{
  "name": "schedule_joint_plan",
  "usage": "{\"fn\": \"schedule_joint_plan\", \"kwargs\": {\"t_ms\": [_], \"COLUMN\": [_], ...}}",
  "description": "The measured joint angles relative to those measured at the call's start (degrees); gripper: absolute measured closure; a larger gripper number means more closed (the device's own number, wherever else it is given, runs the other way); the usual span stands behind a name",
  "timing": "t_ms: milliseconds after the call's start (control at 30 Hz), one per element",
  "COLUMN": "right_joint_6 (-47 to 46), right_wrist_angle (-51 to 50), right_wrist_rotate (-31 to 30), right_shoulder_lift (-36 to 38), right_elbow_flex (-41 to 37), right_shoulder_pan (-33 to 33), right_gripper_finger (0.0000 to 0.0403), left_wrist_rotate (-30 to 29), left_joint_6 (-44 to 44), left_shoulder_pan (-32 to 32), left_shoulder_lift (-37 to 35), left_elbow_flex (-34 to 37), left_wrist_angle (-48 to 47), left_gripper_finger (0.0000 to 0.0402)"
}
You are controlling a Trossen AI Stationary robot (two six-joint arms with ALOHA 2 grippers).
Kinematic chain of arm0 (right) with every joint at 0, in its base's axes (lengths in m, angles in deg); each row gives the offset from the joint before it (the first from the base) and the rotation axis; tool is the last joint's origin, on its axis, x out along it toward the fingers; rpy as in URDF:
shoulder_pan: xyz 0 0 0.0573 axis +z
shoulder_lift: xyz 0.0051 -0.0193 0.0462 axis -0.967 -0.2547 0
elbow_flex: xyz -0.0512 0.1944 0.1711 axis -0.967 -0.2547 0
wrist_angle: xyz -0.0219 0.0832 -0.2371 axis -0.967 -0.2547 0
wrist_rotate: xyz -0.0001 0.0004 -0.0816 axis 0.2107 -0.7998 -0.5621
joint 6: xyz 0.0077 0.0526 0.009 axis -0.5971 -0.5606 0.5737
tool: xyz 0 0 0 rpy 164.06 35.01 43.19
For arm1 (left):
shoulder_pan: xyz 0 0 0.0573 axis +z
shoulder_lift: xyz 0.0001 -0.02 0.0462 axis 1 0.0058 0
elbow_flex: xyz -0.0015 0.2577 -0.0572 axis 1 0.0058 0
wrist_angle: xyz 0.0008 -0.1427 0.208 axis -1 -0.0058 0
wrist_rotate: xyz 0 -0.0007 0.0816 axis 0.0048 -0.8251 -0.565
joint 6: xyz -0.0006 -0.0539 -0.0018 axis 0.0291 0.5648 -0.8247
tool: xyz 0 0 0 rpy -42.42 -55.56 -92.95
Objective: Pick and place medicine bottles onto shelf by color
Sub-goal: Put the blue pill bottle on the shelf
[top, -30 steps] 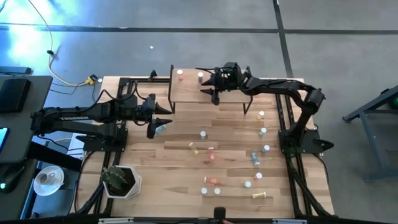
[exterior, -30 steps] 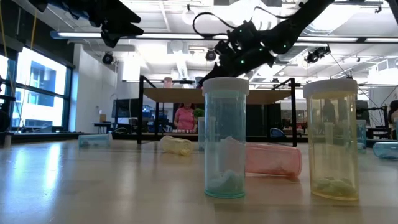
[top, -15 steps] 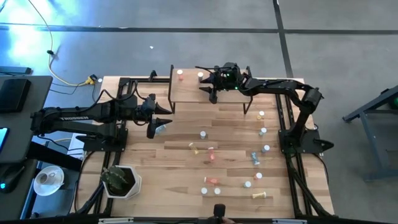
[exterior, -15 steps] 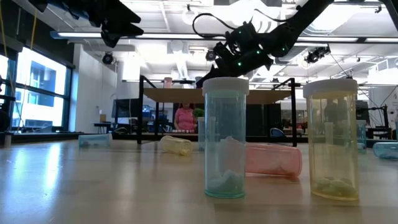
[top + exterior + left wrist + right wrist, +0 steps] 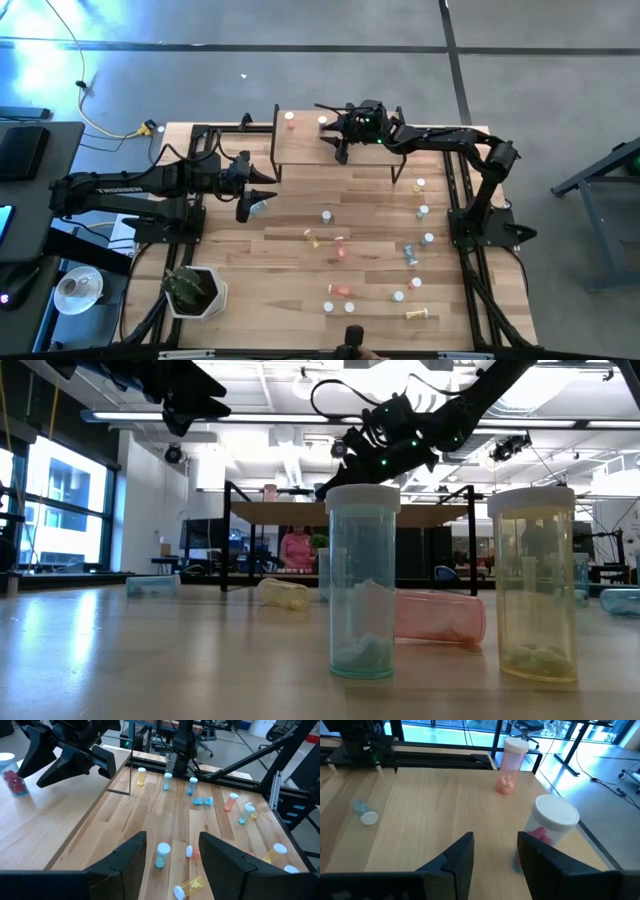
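Over the shelf (image 5: pixel 300 152), near its middle, my right hand (image 5: pixel 495 840) hangs with its fingers apart and nothing between them. Two medicine bottles, one red-bodied and one blue-bodied with red pills, stand upright on the shelf ahead of it. The nearer, blue bottle (image 5: pixel 554 822) is just beside one finger and not in the gap. The farther, red bottle (image 5: pixel 511 762) stands well beyond, along the same edge of the board.

My left hand (image 5: pixel 172 840) waits above the left part of the bench (image 5: pixel 290 262), fingers likewise apart and empty.

The remaining bottles are scattered on the bench, off the shelf on its front side and below it. Some stand upright, several lie on their sides.

Judgement: the next fetch turns on which arm is nearer.
- A blue bottle (image 5: pixel 162 855) stands upright straight ahead of my left hand, long axis vertical. A yellow bottle (image 5: pixel 187 887) lies on its side close by it. Both fall to the left arm.
- The row of upright bottles (image 5: pixel 424 211) along the right edge of the bench lies nearer my right arm, which must first leave the shelf without brushing the nearer, blue bottle.
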Motion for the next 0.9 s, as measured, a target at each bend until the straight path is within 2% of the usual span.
{"fn": "schedule_joint_plan", "kwargs": {"t_ms": [600, 900], "right_joint_6": [0.2, -0.1], "right_wrist_angle": [0.0, 0.0], "right_wrist_rotate": [-3.5, -2.0], "right_shoulder_lift": [0.0, 0.0], "right_elbow_flex": [0.0, 0.0], "right_shoulder_pan": [0.0, 0.0], "right_gripper_finger": [0.0261, 0.0261], "left_wrist_rotate": [0.0, 0.0], "left_joint_6": [0.0, 0.0], "left_shoulder_pan": [0.0, 0.0], "left_shoulder_lift": [0.0, 0.0], "left_elbow_flex": [0.0, 0.0], "left_wrist_angle": [0.0, 0.0], "left_gripper_finger": [0.0229, 0.0229]}}
